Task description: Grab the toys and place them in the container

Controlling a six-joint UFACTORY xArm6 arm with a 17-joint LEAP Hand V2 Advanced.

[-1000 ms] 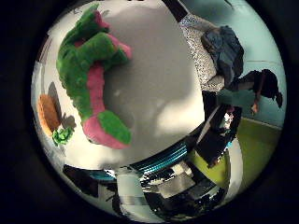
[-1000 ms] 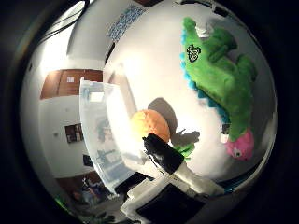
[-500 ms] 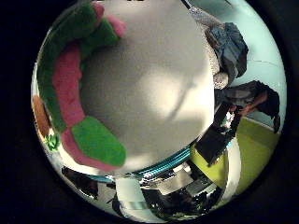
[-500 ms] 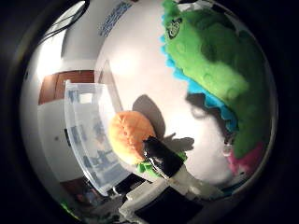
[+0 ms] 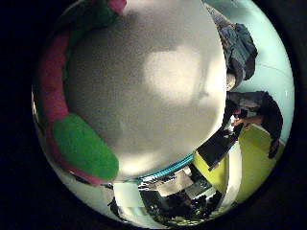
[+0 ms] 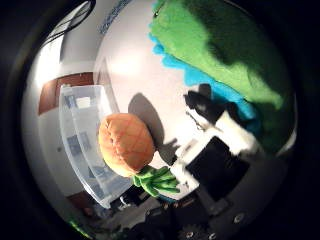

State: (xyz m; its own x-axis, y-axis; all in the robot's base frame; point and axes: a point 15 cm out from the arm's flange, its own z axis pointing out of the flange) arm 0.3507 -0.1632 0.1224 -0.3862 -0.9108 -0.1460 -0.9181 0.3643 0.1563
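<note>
Hand low over green dinosaur plush, fingers extended.

Toys on the white table, container alongside.
A green plush dinosaur with blue spines and pink belly lies just under the fingers; an orange pineapple toy with green leaves sits beside them, against the clear plastic container.

toys: 2 | green plush dinosaur: 1, on the desk | orange plush pineapple: 1, beside the container | clear container: 1
</note>
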